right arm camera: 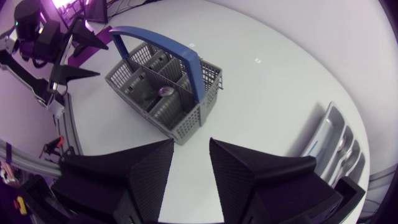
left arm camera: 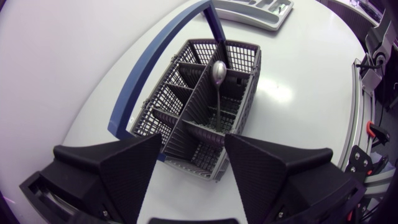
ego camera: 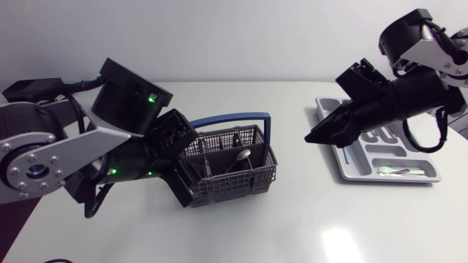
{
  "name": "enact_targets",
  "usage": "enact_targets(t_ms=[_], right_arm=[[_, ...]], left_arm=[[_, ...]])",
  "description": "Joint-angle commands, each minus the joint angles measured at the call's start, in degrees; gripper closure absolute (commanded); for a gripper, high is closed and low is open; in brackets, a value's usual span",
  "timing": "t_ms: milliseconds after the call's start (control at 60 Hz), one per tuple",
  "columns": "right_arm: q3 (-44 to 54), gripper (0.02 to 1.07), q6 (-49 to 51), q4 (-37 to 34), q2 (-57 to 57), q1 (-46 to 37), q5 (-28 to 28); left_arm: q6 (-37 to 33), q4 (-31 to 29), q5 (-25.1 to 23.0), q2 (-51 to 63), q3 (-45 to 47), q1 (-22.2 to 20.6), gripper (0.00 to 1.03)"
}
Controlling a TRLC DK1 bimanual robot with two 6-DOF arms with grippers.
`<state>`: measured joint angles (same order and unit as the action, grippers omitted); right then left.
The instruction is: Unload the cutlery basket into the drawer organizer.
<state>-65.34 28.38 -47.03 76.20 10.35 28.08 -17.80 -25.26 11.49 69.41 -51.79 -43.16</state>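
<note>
Left hand (ego camera: 190, 169) is sitting at the near end of the cutlery basket (ego camera: 234, 174), released, fingers (left arm camera: 124, 171) spread wide with that end of the basket showing between them; I cannot tell if either finger is touching the mesh. The basket is standing upright on the white surface (ego camera: 292, 226), directly ahead of this hand, its blue handle (left arm camera: 155, 59) arching over the top from end to end. One spoon (left arm camera: 219, 71) is standing in it, bowl up, leaning on a divider in the far half, well ahead of the left fingertips. Right hand (ego camera: 316, 136) is hanging above the surface, released too, a narrow gap between the fingers (right arm camera: 249, 171) and nothing in it. In the right wrist view the basket is lying ahead of this hand, apart from it, with the spoon bowl (right arm camera: 166, 91) showing inside. The drawer organizer (ego camera: 344, 169) is lying flat just beside and behind the right hand, partly under that arm. A pale utensil (ego camera: 398, 172) is lying in its slot farthest from the right hand.
</note>
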Motion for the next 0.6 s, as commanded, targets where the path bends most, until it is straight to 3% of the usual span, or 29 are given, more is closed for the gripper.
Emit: enact_targets(t_ms=[0,267,583], right_arm=[[-0.2,0.62,-11.0,1.7,1.0,3.8,-0.3],[-1.3,0.62,-31.0,9.6,7.9,13.3,0.1],[-1.1,0.62,-39.4,16.4,13.9,16.1,-2.1]], left_arm=[[-1.7,1.5,0.3,-1.3,3.1,0.6,0.32],[-3.3,5.0,0.0,-3.3,7.1,2.1,0.32],[-3.7,10.9,0.0,-1.8,8.9,1.2,0.32]])
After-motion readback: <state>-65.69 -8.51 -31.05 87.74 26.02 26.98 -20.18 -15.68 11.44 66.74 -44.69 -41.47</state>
